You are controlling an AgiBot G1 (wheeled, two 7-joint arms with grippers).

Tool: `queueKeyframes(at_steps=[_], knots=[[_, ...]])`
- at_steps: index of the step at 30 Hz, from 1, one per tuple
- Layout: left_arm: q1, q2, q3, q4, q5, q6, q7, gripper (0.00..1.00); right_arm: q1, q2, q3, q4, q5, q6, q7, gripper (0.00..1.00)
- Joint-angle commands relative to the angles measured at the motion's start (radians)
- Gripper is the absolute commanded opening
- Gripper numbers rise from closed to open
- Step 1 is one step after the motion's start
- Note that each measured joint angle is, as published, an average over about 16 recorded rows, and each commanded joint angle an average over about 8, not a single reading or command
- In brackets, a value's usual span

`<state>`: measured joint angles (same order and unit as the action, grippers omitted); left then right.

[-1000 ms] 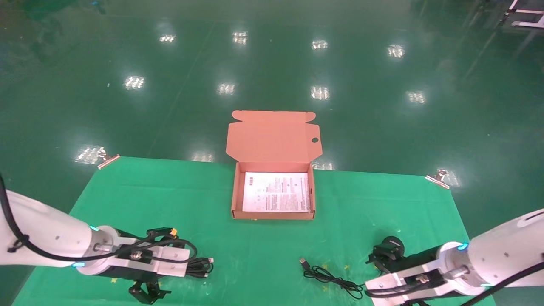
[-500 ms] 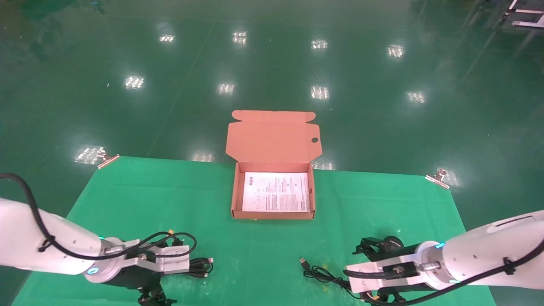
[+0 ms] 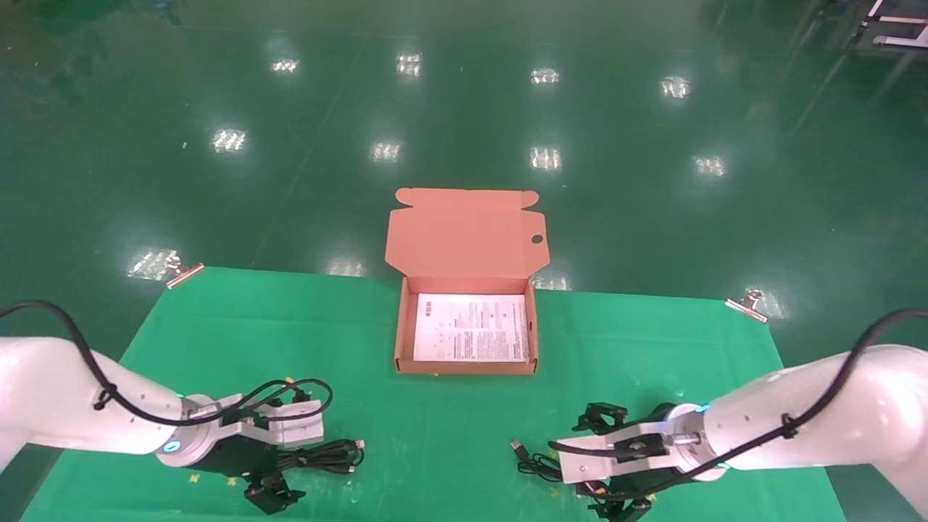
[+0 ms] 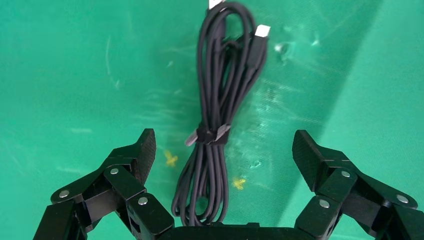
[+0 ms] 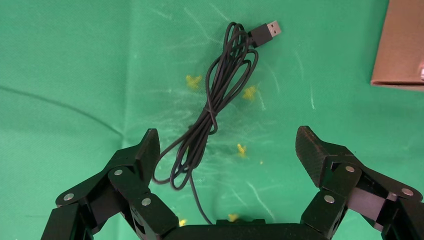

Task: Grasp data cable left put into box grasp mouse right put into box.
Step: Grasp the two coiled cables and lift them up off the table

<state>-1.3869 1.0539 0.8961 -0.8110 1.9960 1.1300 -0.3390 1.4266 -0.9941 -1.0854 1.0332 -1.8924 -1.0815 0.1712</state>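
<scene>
- The mouse's body was partly hidden under the right arm; only its edge and cord point(image 5: 212, 117) showed.
- The data cable point(image 4: 217, 112) ran off the left wrist view's edge and was partly covered by the left arm in the head view.

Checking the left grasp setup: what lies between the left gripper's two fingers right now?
In the left wrist view, the data cable lies on the green cloth between the open fingers of the left gripper, its tied middle roughly centred and untouched.

Bare cloth point(image 3: 449, 428) lay between both grippers and the box point(image 3: 403, 341); its low front wall was the only obstacle.
</scene>
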Motion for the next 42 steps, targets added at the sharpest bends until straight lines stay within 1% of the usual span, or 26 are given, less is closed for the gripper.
queueKeyframes(at_steps=[1,10,11,12,18,19,20,42], knots=[[-0.004,0.007,-0.003,0.029,-0.004,-0.009,0.009,1.0,0.002,-0.018,-0.001,-0.027,0.002,0.003,-0.008,1.0],[-0.021,0.029,-0.005,0.098,-0.008,-0.031,0.058,1.0,0.004,-0.071,-0.01,-0.145,0.007,0.009,-0.058,0.99],[-0.022,0.031,-0.005,0.103,-0.009,-0.033,0.064,0.94,0.005,-0.075,-0.01,-0.155,0.008,0.011,-0.063,0.9],[-0.022,0.032,-0.006,0.108,-0.011,-0.034,0.069,0.84,0.005,-0.079,-0.011,-0.164,0.008,0.012,-0.067,0.78],[-0.026,0.037,-0.009,0.131,-0.02,-0.039,0.09,0.09,0.005,-0.093,-0.011,-0.203,0.009,0.022,-0.08,0.03],[-0.026,0.038,-0.009,0.133,-0.021,-0.04,0.091,0.02,0.005,-0.094,-0.011,-0.205,0.009,0.023,-0.081,0.0],[-0.026,0.038,-0.009,0.135,-0.022,-0.04,0.092,0.0,0.005,-0.095,-0.011,-0.208,0.009,0.025,-0.082,0.0],[-0.025,0.036,-0.009,0.124,-0.02,-0.037,0.086,0.0,0.005,-0.089,-0.011,-0.193,0.009,0.019,-0.078,0.0]])
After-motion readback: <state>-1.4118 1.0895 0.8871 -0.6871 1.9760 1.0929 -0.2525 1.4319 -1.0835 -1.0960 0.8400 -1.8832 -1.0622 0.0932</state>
